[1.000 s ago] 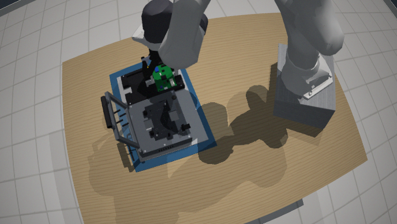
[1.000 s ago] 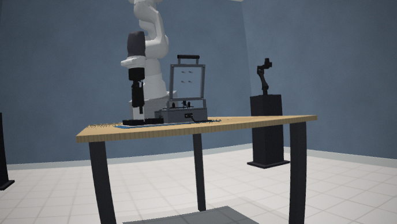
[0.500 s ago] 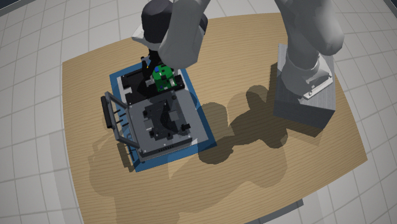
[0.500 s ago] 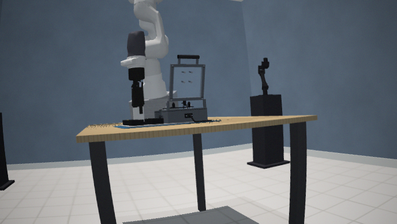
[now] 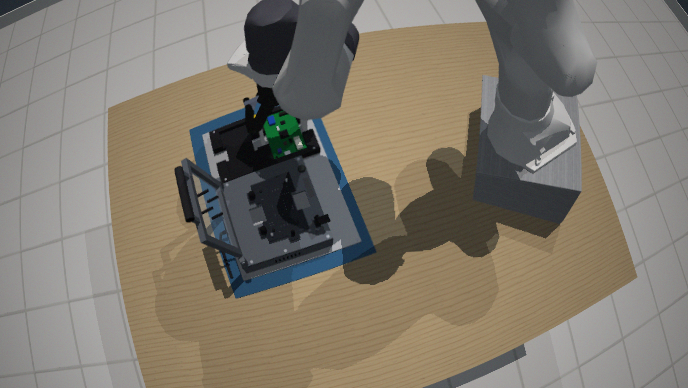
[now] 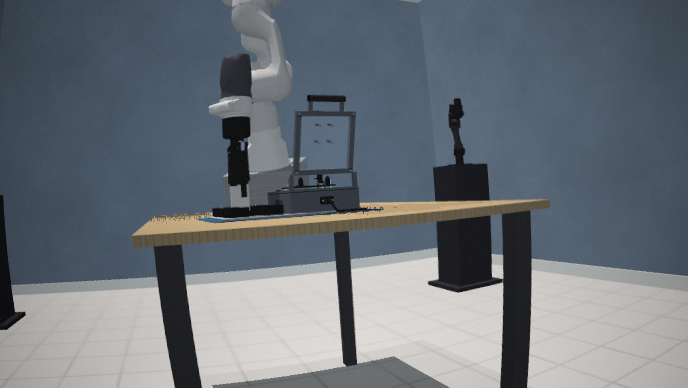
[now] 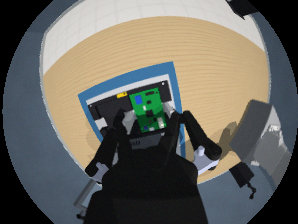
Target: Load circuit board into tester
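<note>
The green circuit board (image 5: 284,135) lies in the black tray (image 5: 235,145) at the far end of the blue mat; it also shows in the wrist view (image 7: 148,112). My gripper (image 6: 239,187) hangs straight down a little above the tray, and in the wrist view its fingers stand apart on either side of the board, holding nothing. The grey tester (image 5: 285,210) sits next to the tray, and its nest holds no board. Its lid (image 6: 325,140) (image 5: 183,194) stands upright and open, with a black handle. A black post (image 5: 321,219) stands at the tester's right side.
The blue mat (image 5: 356,235) lies under the tray and tester. The arm's grey base block (image 5: 530,165) stands at the table's right. A black pedestal with a camera arm (image 6: 460,200) stands beyond the table. My arm hides the tray's far part from above.
</note>
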Motion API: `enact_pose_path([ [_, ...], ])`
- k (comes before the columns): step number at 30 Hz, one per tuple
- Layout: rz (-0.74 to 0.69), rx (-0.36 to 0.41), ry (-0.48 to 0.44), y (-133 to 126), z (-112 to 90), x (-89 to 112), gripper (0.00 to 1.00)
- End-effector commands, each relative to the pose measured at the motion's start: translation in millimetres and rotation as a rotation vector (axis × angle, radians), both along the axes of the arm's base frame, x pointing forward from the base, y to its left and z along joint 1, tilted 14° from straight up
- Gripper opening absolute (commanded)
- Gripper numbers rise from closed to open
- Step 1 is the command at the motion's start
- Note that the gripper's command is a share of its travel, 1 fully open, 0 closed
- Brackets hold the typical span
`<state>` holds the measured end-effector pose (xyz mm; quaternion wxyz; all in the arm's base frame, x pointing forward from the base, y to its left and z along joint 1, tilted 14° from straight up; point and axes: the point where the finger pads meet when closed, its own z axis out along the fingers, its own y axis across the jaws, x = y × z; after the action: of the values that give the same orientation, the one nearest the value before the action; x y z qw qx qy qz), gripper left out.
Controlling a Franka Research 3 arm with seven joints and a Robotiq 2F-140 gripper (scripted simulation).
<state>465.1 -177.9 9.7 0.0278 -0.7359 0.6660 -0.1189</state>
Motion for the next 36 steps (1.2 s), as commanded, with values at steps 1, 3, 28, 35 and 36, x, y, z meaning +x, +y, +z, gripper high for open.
enact_pose_path([
  [1, 0.003, 0.0, 0.0, -0.2, 0.1, 0.9, 0.58],
  [3, 0.003, 0.0, 0.0, -0.2, 0.1, 1.0, 0.58],
  [28, 0.003, 0.0, 0.0, -0.4, 0.2, 1.2, 0.58],
  [35, 0.003, 0.0, 0.0, -0.4, 0.2, 1.2, 0.58],
  [36, 0.003, 0.0, 0.0, -0.4, 0.2, 1.2, 0.58],
])
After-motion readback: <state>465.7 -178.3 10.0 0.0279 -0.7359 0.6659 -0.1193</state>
